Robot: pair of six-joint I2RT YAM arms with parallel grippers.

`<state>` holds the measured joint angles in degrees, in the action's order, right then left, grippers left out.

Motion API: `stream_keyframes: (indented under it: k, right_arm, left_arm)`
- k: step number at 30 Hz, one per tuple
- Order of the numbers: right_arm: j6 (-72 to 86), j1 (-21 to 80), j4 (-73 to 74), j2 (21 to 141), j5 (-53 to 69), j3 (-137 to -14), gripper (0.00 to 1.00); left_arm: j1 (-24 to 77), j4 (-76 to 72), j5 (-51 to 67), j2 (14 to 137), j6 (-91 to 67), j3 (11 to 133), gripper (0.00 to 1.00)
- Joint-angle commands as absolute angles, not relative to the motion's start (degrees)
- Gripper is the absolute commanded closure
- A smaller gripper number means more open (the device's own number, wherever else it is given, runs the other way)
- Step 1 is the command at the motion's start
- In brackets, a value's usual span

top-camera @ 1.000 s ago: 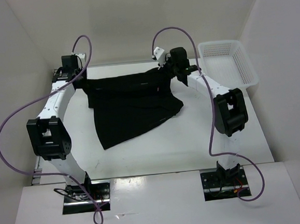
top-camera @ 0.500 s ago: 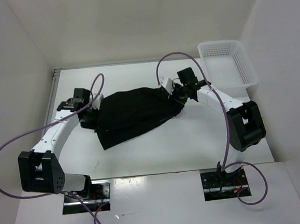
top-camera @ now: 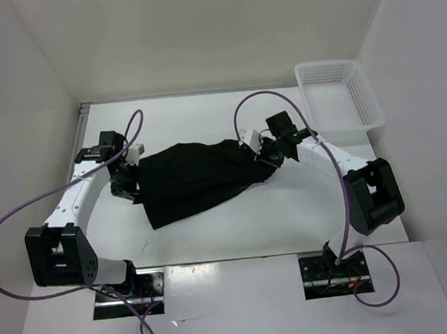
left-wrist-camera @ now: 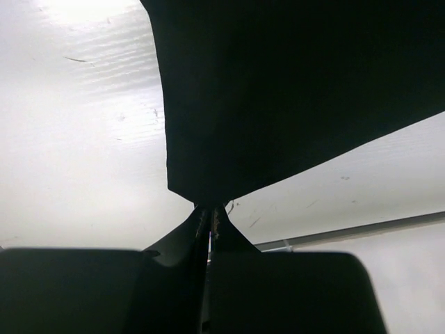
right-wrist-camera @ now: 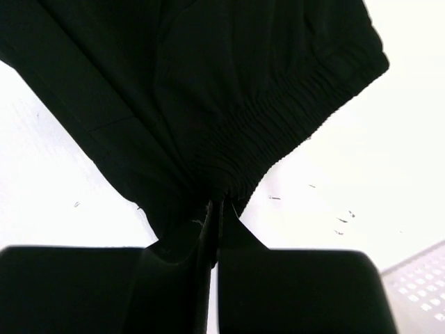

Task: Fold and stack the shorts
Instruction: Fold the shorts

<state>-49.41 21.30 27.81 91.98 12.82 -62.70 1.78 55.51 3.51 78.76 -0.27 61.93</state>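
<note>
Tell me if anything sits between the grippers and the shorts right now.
Nothing visible does. The left gripper and right gripper are each shut on an edge of the shorts. The white basket sits apart, at the far right.

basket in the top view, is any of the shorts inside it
No, the basket shows only its own white mesh, and the shorts lie apart from it, to its left.

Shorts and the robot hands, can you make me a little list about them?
shorts: black, stretched between the two grippers, the held edge raised off the table
left gripper: shut on a corner of the shorts
right gripper: shut on the gathered elastic waistband
basket: white mesh, far right of the table, apart from the shorts
</note>
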Motion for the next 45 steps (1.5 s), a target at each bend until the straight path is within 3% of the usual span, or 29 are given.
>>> stream_keyframes:
  k: [1, 6, 7, 9, 11, 12, 13, 15, 19, 20, 25, 30, 37, 41, 45]
  right_arm:
    - [-50.71, 21.01, 30.49, 88.34, 11.86, -64.95, 1.00]
    - [-50.19, 21.01, 27.34, 87.80, 11.87, -58.73, 1.00]
    - [-50.19, 21.01, 26.81, 87.80, 11.08, -58.19, 0.95]
    - [-50.19, 21.01, 26.81, 87.80, 10.55, -58.18, 0.78]
    - [-49.58, 21.01, 26.81, 87.80, 10.55, -58.18, 0.54]
    - [-49.57, 21.01, 26.81, 87.28, 10.55, -58.88, 0.43]
    - [-47.83, 21.01, 26.81, 87.28, 11.07, -59.76, 0.28]
    - [-45.45, 21.01, 26.81, 87.28, 11.86, -62.30, 0.21]
    - [-33.19, 17.07, 27.42, 89.46, 21.93, -70.91, 0.21]
    - [-30.44, 16.53, 25.42, 90.26, 23.19, -73.45, 0.21]
    - [-17.26, 16.52, 18.90, 100.16, 24.26, -78.65, 0.22]
    - [-12.57, 16.52, 15.64, 110.81, 23.73, -84.45, 0.25]
    - [-10.02, 16.52, 15.03, 117.77, 23.11, -86.23, 0.23]
    - [-8.88, 16.52, 16.34, 120.14, 23.12, -86.74, 0.44]
    - [-3.36, 16.52, 14.24, 120.67, 15.06, -87.28, 0.87]
  left_arm:
    - [-0.78, 63.88, 4.82, 78.13, 0.00, 66.26, 1.00]
    - [4.99, 63.11, 4.83, 73.22, 0.00, 55.41, 1.00]
    - [5.53, 62.50, 4.31, 72.69, 0.00, 54.15, 1.00]
    - [6.06, 61.44, 2.91, 72.69, 0.00, 51.78, 1.00]
    - [6.06, 59.51, -0.33, 72.69, 0.00, 50.46, 0.93]
    - [6.06, 59.50, -1.40, 72.69, 0.00, 49.93, 0.86]
    - [6.06, 58.81, -2.19, 72.16, 0.00, 49.23, 0.67]
    - [6.06, 57.58, -4.21, 72.16, 0.00, 49.22, 0.56]
    - [6.06, 53.80, -8.60, 72.16, 0.00, 51.85, 0.53]
    - [6.06, 53.09, -9.22, 72.16, 0.00, 53.07, 0.48]
    - [9.91, 51.94, -6.68, 73.56, 0.00, 61.69, 0.38]
    - [16.78, 50.63, -5.28, 77.25, 0.00, 56.00, 0.37]
    - [17.40, 46.77, -1.50, 80.33, 0.00, 51.16, 0.37]
    - [17.40, 42.46, -2.29, 83.49, 0.00, 49.04, 0.36]
    - [17.40, 39.64, -3.33, 86.91, 0.00, 45.89, 0.36]
